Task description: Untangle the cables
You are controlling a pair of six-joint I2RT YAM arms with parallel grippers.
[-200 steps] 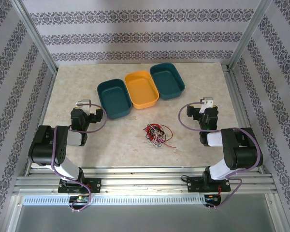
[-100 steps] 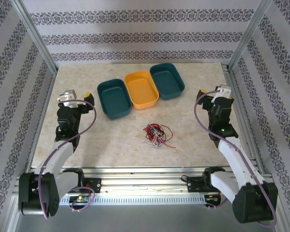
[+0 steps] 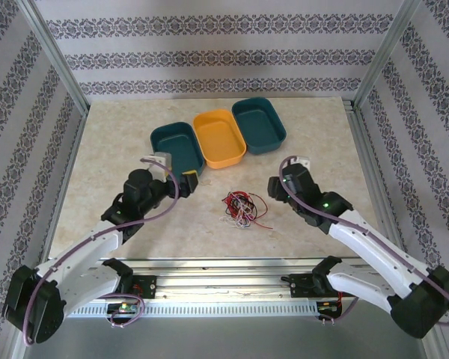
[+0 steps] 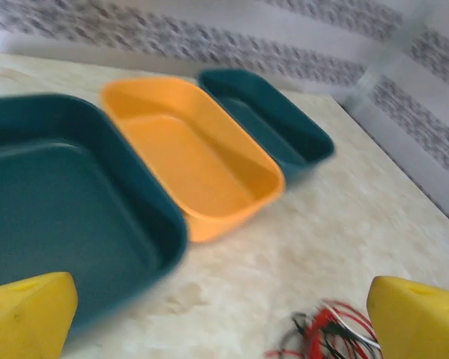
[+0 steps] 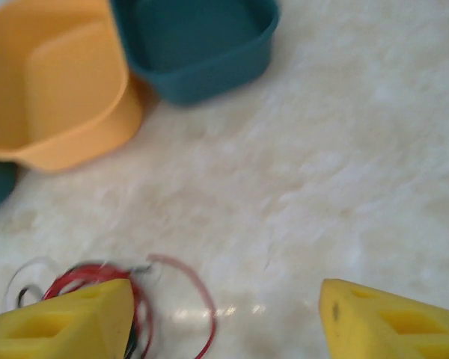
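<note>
Now the cables (image 3: 242,207) lie on the marble-patterned table (image 3: 97,149), in the open space between the two arms and well apart from the trays. They are thin wires, red, black and white, gathered in one small loose tangle. One red wire runs out of the tangle toward the right and the near edge.

The left gripper (image 3: 183,179) hovers to the left of the tangle, just beside the near corner of the left teal tray (image 3: 172,149). In the left wrist view its yellow fingers (image 4: 26,314) stand far apart and grasp nothing, and the cables (image 4: 331,335) show low on the right, close to the right finger. The right gripper (image 3: 274,188) is near the tangle on its right side. In the right wrist view its jaws are partly closed, with a red wire and the table showing between them. The red loops of the cables (image 5: 82,274) lie by the left finger (image 5: 60,321), partly hidden behind it; whether it touches them I cannot tell.

Farther back, the orange tray (image 3: 219,138) sits between the left teal tray and the right teal tray (image 3: 259,125), side by side.
</note>
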